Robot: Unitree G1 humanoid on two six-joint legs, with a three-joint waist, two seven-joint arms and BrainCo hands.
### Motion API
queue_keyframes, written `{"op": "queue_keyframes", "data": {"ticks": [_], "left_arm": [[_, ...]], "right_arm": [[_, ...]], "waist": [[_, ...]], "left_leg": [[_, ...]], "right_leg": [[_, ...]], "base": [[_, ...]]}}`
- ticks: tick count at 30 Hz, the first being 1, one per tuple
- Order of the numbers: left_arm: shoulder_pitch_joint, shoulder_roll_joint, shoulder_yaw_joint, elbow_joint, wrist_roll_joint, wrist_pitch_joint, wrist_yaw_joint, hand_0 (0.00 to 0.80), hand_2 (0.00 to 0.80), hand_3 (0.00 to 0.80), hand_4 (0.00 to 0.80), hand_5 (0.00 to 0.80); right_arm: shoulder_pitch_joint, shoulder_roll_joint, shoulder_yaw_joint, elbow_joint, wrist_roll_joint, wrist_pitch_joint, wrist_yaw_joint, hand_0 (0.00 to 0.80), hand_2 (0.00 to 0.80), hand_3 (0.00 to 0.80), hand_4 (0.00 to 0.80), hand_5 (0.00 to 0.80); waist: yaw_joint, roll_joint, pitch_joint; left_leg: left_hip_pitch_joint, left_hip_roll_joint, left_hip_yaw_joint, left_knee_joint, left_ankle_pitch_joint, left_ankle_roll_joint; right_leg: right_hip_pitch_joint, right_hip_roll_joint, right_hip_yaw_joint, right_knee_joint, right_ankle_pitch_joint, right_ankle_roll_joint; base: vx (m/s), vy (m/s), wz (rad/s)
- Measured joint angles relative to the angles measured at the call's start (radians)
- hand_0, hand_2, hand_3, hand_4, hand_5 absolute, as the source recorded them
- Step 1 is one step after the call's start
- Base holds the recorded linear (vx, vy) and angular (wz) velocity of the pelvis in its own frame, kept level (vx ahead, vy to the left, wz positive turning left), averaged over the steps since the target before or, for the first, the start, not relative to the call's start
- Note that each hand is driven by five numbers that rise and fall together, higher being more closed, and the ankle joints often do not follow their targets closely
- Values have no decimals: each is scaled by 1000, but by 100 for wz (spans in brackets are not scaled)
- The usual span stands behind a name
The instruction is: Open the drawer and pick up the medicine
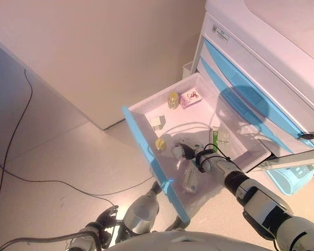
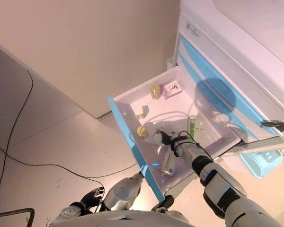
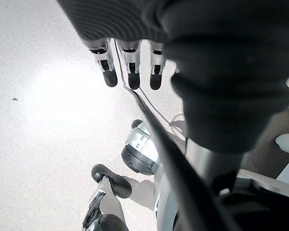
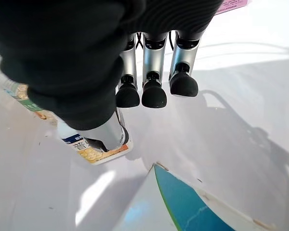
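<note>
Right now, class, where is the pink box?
In the left eye view, the pink box lies at the far end of the open drawer, beside a small jar, near the cabinet.

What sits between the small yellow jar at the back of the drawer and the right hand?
Nothing: from the yellow jar to the right hand there is only bare white drawer floor, shown in both eye views. The pink box lies beside the jar.

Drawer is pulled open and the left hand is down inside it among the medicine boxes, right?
Not quite. The drawer is open, but it is the right hand inside it among the medicine boxes, as the left eye view shows. The left hand hangs over the floor.
</note>
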Motion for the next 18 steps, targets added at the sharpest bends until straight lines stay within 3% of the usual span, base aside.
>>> {"op": "queue_keyframes", "data": {"ticks": [6,8,10,13,18], "left_arm": [[-7,2,7,0,3,5,0,0,0,0,0,0],[-15,9,20,-2,11,27,0,0,0,0,0,0],[-21,25,41,-1,17,52,-1,0,0,0,0,0],[-36,57,93,1,32,94,-5,0,0,0,0,0],[-41,136,137,2,48,116,-16,0,0,0,0,0]], "right_arm": [[1,-16,1,-55,0,1,84,800,800,800,800,800],[6,-49,2,-167,35,3,203,800,800,800,800,800],[6,-84,3,-279,93,10,329,800,800,800,800,800],[-15,-213,12,-544,260,51,591,800,800,800,800,800],[-124,-372,4,-744,510,93,845,800,800,800,800,800]], "waist": [[-2,-15,8],[-3,-31,16],[-17,-57,13],[-39,-95,-5],[-102,-169,-63]], "left_leg": [[10,2,2,0,0,0],[21,4,15,-1,-1,0],[32,8,31,-3,-4,-1],[52,11,70,-7,-8,3],[91,23,140,-20,-20,11]], "right_leg": [[8,0,3,-1,0,0],[12,0,16,-1,0,0],[14,1,57,-2,0,0],[14,-2,113,2,3,-2],[16,-3,183,15,4,-1]], "base": [[-1,-5,-1],[14,-30,-16],[20,-17,-24],[34,-11,-37],[20,6,-43]]}}
